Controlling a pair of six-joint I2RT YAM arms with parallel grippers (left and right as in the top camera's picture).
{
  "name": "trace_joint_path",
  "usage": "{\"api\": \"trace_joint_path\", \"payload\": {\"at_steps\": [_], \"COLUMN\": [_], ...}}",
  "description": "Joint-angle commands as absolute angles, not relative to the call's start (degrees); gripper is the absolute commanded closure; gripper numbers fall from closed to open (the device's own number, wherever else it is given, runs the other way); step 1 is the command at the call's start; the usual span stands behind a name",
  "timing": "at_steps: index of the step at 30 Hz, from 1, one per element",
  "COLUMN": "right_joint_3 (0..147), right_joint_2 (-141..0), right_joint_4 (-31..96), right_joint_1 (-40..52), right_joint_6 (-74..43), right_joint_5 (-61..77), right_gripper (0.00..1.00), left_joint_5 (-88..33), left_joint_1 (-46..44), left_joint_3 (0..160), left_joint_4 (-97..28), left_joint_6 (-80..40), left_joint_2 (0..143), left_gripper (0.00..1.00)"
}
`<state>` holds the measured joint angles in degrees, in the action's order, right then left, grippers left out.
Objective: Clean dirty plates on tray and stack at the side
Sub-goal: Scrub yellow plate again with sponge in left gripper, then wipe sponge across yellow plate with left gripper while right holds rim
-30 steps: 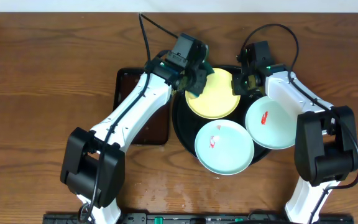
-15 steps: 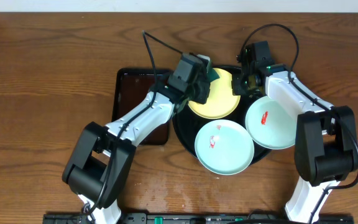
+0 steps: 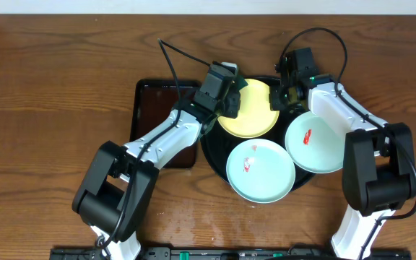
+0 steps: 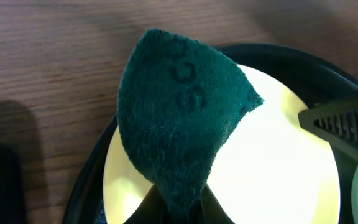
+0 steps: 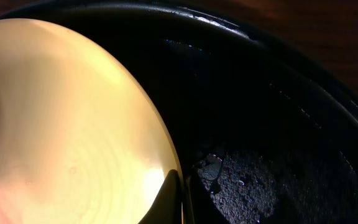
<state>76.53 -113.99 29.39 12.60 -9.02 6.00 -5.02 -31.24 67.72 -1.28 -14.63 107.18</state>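
On the round black tray lay all three plates, close together, and none had yet been stacked at the side of the table. The yellow plate sat at the back of the tray. One pale blue plate sat at the front and the other blue plate on the right, each with a red smear near its middle, so both looked unwashed.

The left gripper was clamped tight on a folded green scouring pad, which hung over the yellow plate's back left edge. Whether the pad touched the plate could not be told. No smear showed on the part of that plate in view.

The right gripper had its jaws pinched on the yellow plate's right rim, its tips low above the tray floor. It seemed placed to steady the plate.

A brown rectangular tray lay just left of the black one, bare where visible. By this reckoning the job was at its first plate: wiping seemed under way, with two dirty plates and all the stacking left.
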Motion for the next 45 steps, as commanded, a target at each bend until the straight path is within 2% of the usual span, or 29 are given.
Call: {"api": "trace_joint_path", "payload": {"at_steps": [1,16,21,25,28,33,39,45], "right_joint_3": [76.4,76.4,76.4,76.4,76.4,76.4,76.4,76.4], "right_joint_2": [-113.97,-113.97,-113.97,-113.97,-113.97,-113.95,-113.97,-113.97], "right_joint_4": [29.45,29.61,29.58,29.58,29.58,29.58,29.54,29.47], "right_joint_1": [12.21,12.05,12.08,12.05,12.08,12.08,12.05,12.08], "right_joint_6": [-10.22,-10.17,-10.17,-10.17,-10.15,-9.52,-9.32,-9.34], "right_joint_5": [6.28,6.26,6.26,6.26,6.26,6.26,6.28,6.28], "right_gripper": [0.99,0.99,0.99,0.99,0.99,0.99,0.99,0.99], "left_joint_5": [-3.4,-13.37,-12.82,-6.94,-1.85,-1.83,4.27,4.36], "left_joint_1": [-31.31,-31.31,-31.22,-32.8,-34.94,-37.5,-38.11,-38.17], "left_joint_3": [67.33,67.35,67.33,66.0,62.96,58.65,54.13,48.4], "left_joint_4": [-0.75,-3.9,-2.96,-2.24,4.29,16.27,18.87,30.17], "left_joint_6": [-15.4,-15.42,-16.1,-16.84,-16.45,-14.02,-17.82,-18.2], "left_joint_2": [106.91,105.62,105.62,105.67,105.67,105.67,105.67,105.75], "left_gripper": [0.93,0.92,0.93,0.93,0.93,0.93,0.93,0.92]}}
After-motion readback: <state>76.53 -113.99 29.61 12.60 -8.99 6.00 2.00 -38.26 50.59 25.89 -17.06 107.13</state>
